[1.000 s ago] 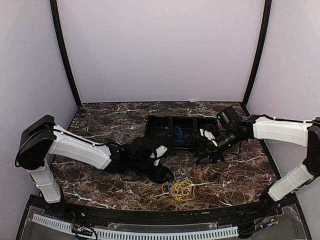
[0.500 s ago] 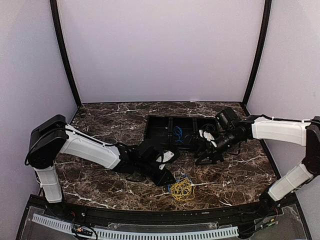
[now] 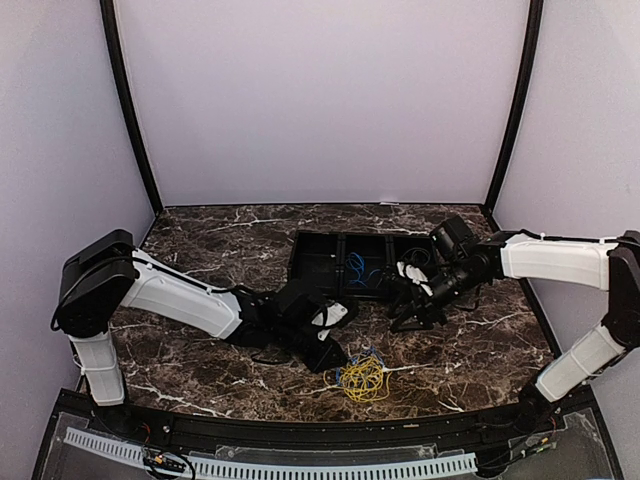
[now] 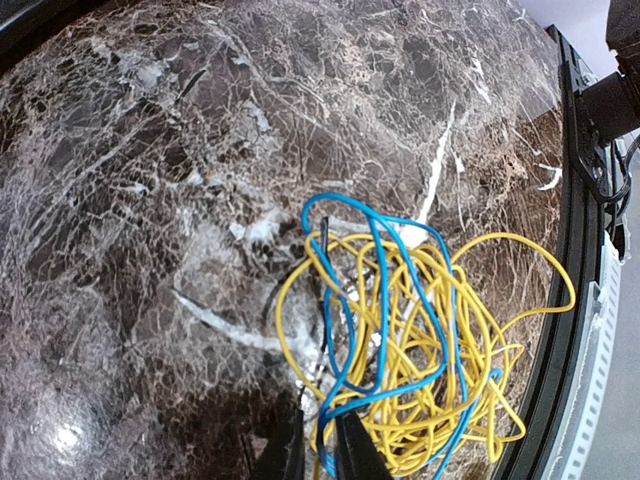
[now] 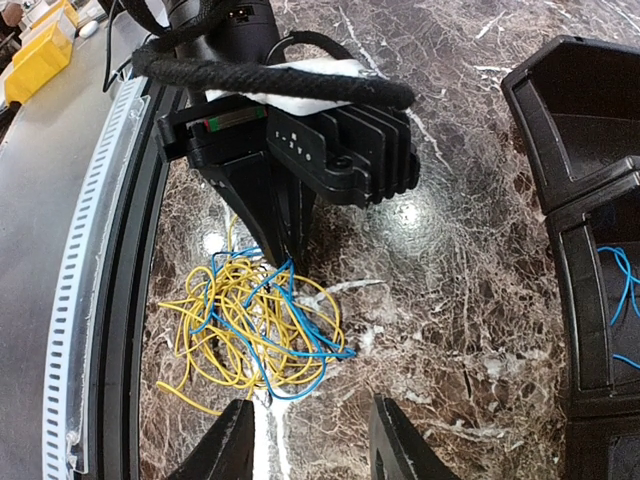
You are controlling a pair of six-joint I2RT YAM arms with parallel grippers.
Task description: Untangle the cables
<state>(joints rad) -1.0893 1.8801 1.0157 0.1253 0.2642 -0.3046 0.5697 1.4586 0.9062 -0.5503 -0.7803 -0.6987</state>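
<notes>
The cables (image 3: 362, 377) lie as one tangle of yellow and blue wire on the marble near the front edge. In the left wrist view the tangle (image 4: 420, 340) fills the lower right, with a thin black wire end (image 4: 322, 240) in it. My left gripper (image 4: 320, 442) stands at the tangle's near edge, its jaws closed to a narrow slit with a blue strand (image 4: 335, 400) between them. The right wrist view shows that gripper (image 5: 290, 235) tip-down on the tangle (image 5: 250, 325). My right gripper (image 5: 312, 445) hangs open above and beside the tangle, holding nothing.
A black compartment tray (image 3: 315, 262) sits at mid-table behind both grippers, with another blue cable (image 3: 357, 270) in its middle compartment. The tray's wall (image 5: 580, 130) is at the right of the right wrist view. The table's front rail (image 4: 590, 300) runs just beyond the tangle.
My left arm has reached right to the tangle's edge and its jaws have closed from half open onto a blue strand. The right arm has barely moved.
</notes>
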